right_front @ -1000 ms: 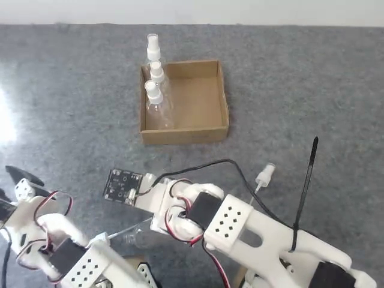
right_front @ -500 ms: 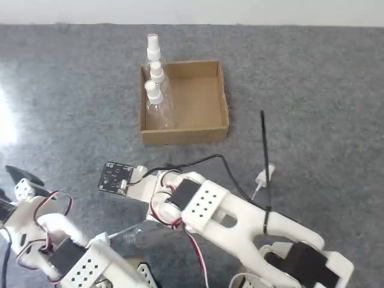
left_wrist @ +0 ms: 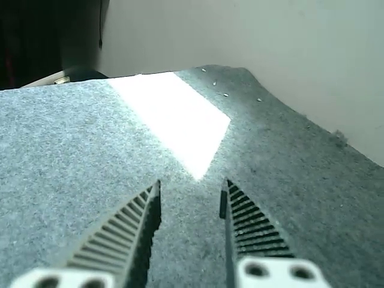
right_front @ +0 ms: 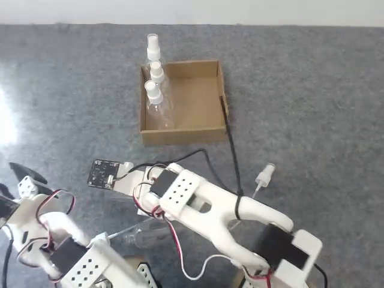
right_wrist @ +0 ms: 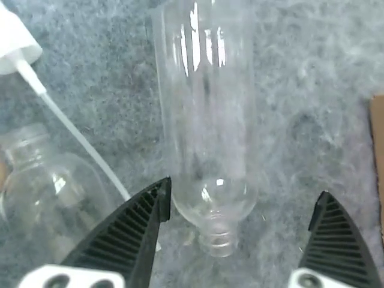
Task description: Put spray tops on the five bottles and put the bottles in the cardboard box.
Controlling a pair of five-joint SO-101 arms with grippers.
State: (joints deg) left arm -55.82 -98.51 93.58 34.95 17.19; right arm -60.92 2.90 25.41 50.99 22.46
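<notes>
A clear bottle point(right_wrist: 204, 120) without a top lies on the grey table, its open neck pointing toward the right wrist camera. My right gripper point(right_wrist: 243, 195) is open, one finger on each side of the neck, not touching it. Beside it lie a second open bottle point(right_wrist: 48, 192) and a white spray top point(right_wrist: 15, 39) with a thin dip tube. In the high view one lying bottle point(right_front: 141, 237) shows under my right arm point(right_front: 198, 201). The cardboard box point(right_front: 207, 129) holds three capped bottles point(right_front: 156, 99). One capped bottle point(right_front: 152, 43) stands in its back left corner. My left gripper point(left_wrist: 190, 189) is open over bare table.
A loose spray top point(right_front: 264, 176) lies on the table right of my right arm. My left arm point(right_front: 42, 234) sits at the near left corner. A black cable point(right_front: 231, 150) runs from the right arm toward the box's right wall.
My right arm has swung left and stretched out lower over the lying bottles. The left arm has barely moved, and the box and its bottles are unchanged.
</notes>
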